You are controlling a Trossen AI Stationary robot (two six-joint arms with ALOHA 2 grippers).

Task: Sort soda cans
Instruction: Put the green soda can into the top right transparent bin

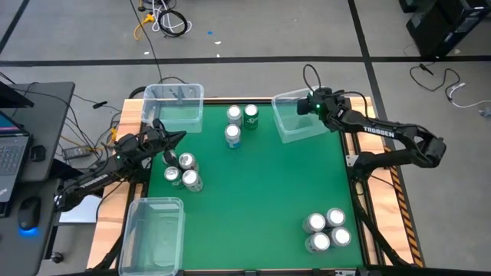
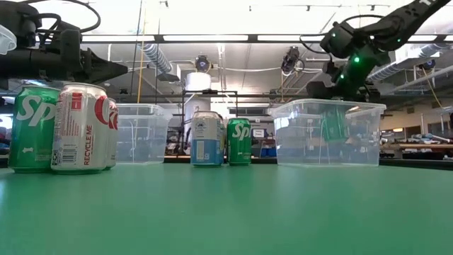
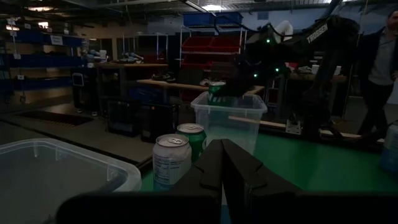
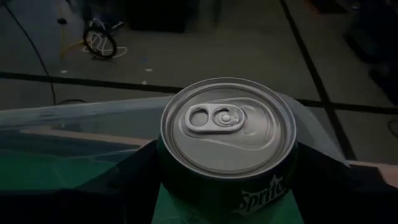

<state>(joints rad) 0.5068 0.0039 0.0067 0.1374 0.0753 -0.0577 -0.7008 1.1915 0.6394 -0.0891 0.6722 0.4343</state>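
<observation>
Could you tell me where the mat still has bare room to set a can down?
The middle of the green mat is bare, between the four cans by the shut left gripper and the four cans at the near right corner. The far edge is crowded: bins and three cans.

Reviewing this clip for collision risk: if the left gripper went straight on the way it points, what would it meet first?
Probably the right gripper over the far right bin, with a green can in its jaws; depth is unclear.
</observation>
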